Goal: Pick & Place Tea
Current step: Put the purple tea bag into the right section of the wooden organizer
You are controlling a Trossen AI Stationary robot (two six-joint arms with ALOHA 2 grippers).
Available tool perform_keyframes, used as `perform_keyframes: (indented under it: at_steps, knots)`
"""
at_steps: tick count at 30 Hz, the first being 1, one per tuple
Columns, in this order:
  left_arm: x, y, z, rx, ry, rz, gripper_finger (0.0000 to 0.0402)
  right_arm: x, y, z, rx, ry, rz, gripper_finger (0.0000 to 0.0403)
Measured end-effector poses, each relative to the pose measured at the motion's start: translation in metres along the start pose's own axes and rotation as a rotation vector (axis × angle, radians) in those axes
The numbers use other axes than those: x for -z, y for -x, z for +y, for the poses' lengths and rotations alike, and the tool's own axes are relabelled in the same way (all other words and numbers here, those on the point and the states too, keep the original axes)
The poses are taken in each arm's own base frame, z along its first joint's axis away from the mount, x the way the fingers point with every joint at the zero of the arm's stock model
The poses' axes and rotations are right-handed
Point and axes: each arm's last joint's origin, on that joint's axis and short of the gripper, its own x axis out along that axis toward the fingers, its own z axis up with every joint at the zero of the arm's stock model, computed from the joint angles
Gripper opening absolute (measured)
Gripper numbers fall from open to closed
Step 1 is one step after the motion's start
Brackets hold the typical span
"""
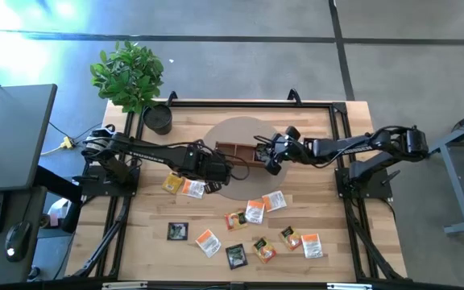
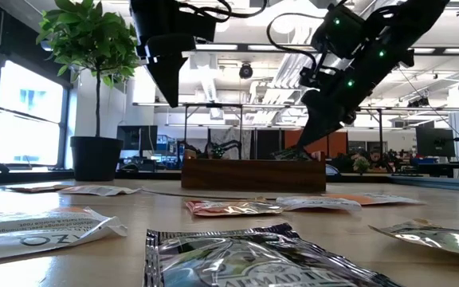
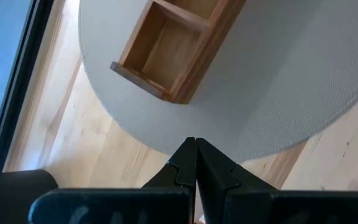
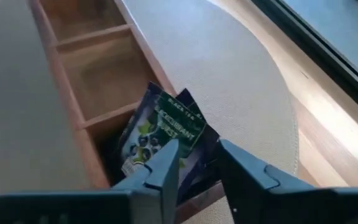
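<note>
loose tea packets (image 1: 254, 211): scattered on table, near side of wooden tray (image 1: 236, 150)
left gripper (image 3: 196, 148): fingers pressed together, just short of tray
right gripper (image 4: 197, 163): fingers spread, over tray's end compartment
black tea packet (image 4: 160, 127): tilted in that compartment

Two tray (image 1: 234, 150) compartments lie open from above; a black packet (image 4: 160, 127) fills the end one; loose packets (image 1: 254, 211) crowd the near table (image 1: 321, 217).

left gripper (image 3: 196, 163) fingers shut, right gripper (image 4: 197, 163) fingers parted, both arms stretched inward
</note>
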Motion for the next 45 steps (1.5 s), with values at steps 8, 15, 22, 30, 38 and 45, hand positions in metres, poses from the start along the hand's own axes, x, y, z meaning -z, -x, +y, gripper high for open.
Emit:
perform_keyframes:
  at_steps: [8, 15, 22, 30, 38, 45]
  knots:
    - [0.011, 0.006, -0.001, -0.026, 0.012, 0.065, 0.0, -0.014, 0.028, -0.007, -0.065, 0.008, -0.097, 0.0166]
    - [0.048, 0.044, 0.003, -0.065, 0.019, 0.184, 0.0, -0.023, 0.041, -0.009, -0.125, -0.027, -0.176, 0.0171]
    - [0.086, 0.082, -0.019, 0.155, -0.148, 0.27, 0.0, -0.023, 0.038, -0.006, -0.182, 0.143, -0.187, 0.0154]
    - [0.121, 0.07, -0.057, 0.364, -0.065, 0.339, 0.0014, -0.027, 0.041, 0.0, -0.283, 0.053, -0.22, 0.0127]
    - [0.147, 0.022, -0.084, 0.577, 0.134, 0.537, 0.0111, -0.024, 0.042, 0.02, -0.347, 0.09, -0.233, 0.0117]
    - [0.185, -0.02, -0.068, 0.386, 0.195, 0.674, 0.0173, -0.027, 0.051, 0.034, -0.41, 0.083, -0.308, 0.0118]
